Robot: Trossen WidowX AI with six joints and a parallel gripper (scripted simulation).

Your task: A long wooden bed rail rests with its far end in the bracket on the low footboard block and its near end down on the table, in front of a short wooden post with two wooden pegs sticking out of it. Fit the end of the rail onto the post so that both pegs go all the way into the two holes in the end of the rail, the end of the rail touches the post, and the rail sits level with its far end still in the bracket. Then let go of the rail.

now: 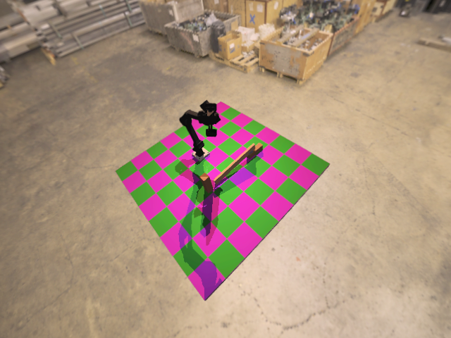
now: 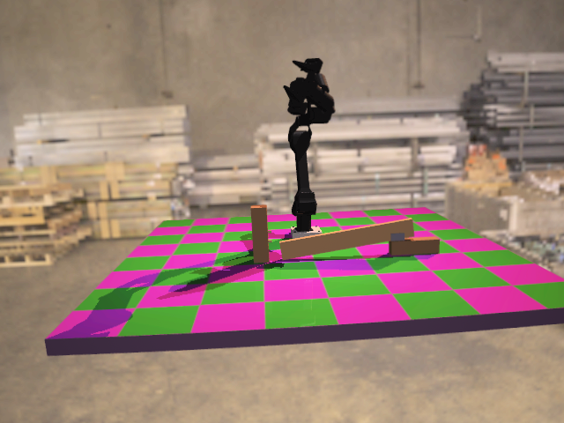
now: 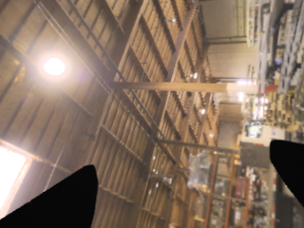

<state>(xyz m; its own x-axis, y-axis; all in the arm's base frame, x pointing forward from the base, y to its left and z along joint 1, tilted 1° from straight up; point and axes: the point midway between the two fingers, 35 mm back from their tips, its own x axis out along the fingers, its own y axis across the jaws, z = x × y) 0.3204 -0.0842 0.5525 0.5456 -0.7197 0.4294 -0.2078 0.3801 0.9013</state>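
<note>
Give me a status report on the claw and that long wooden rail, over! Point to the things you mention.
Claw (image 1: 209, 117) (image 2: 289, 75) (image 3: 182, 161) open, empty, raised high. Rail (image 1: 235, 163) (image 2: 345, 237) slanted, near end down, off the post (image 1: 206, 183) (image 2: 259, 234). No obstruction visible between them.

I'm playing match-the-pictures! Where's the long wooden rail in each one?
Top: the long wooden rail is near the middle, slanting up to the right.
Exterior: right of middle, its right end higher.
Wrist: not in it.
Landmark: the upright post, in the top and exterior views only, left of the rail.
</note>
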